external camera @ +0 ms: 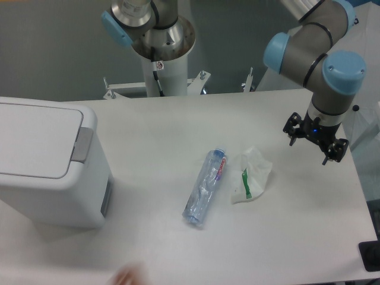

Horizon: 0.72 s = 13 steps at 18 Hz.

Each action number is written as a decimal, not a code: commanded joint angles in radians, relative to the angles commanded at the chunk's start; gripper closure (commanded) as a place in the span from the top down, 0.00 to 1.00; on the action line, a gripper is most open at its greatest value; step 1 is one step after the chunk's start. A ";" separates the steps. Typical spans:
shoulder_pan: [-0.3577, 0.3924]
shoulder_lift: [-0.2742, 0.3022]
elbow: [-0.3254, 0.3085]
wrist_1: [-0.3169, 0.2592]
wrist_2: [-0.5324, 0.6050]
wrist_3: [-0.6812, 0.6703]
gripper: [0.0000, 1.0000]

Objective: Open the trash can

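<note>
The trash can (53, 190) is a big white boxy bin at the table's left edge. Its flat lid (35, 139) lies down shut, with the grey push tab (82, 144) on the lid's right side. My gripper (313, 141) hangs over the right part of the table, far from the bin, pointing down. Its black fingers (291, 127) are spread apart and hold nothing.
A crushed clear plastic bottle (205, 187) lies mid-table, with a crumpled white wrapper with green print (250, 175) just right of it. The arm's base column (160, 53) stands behind the table. A blurred pinkish shape (127, 274) shows at the front edge.
</note>
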 joint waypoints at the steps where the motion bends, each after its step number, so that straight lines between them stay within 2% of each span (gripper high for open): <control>1: 0.000 0.000 0.000 0.000 0.000 0.000 1.00; 9: -0.005 0.002 -0.005 0.008 -0.005 0.023 1.00; 13: -0.011 0.003 -0.003 0.014 -0.044 0.037 1.00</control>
